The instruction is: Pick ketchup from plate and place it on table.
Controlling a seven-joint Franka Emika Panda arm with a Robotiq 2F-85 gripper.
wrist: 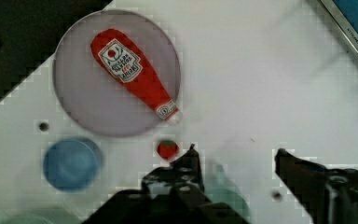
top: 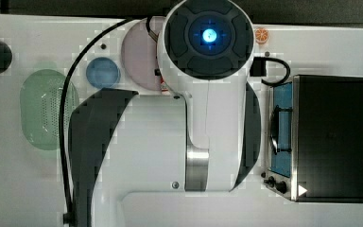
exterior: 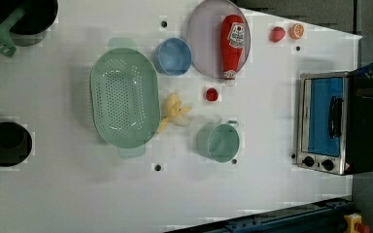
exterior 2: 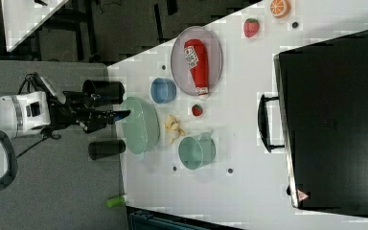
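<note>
The ketchup point(wrist: 135, 74) is lying on the plate point(wrist: 81, 100), cap overhanging its rim; open jaws are hovering apart, empty.

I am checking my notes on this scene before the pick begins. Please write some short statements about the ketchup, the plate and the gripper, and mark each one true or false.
1. The ketchup lies on its side on the plate. True.
2. The gripper is closed on the ketchup. False: it is open, empty and away from the bottle.
3. The blue dish sits beside the plate. True.
4. The ketchup's cap end sticks out past the plate's rim. True.
5. The green cup stands on the plate. False: it stands on the table.
</note>
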